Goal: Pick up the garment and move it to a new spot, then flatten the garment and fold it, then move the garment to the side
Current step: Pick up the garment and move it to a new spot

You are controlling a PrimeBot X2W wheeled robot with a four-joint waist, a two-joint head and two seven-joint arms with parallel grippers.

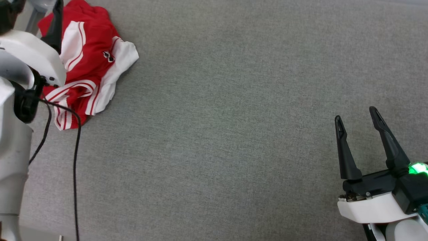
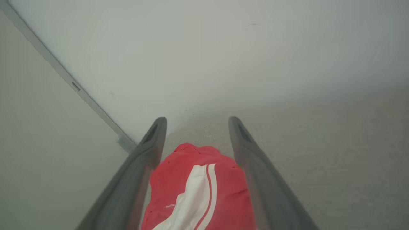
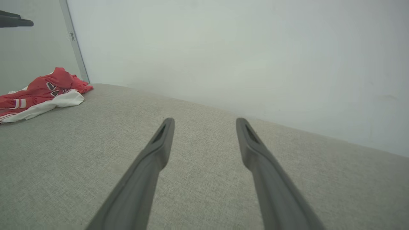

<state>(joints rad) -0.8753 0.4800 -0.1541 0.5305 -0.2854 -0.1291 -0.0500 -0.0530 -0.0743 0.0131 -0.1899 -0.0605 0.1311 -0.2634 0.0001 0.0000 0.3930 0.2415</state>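
A: Grey worktop [image 1: 234, 140]. The garment [image 1: 90, 63] lies crumpled at the far left corner, long axis roughly along the left edge.
B: Nearer arm?
A: Left gripper [image 2: 197, 119]. It's over the heap, fingers spread wide, nothing held. Right gripper [image 1: 356, 113] is at the near right corner, well apart, also wide and empty.
B: Left picks, I'd say.

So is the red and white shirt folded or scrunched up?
Scrunched. The red-and-white jersey shirt lies in a rumpled heap on the grey fabric surface.
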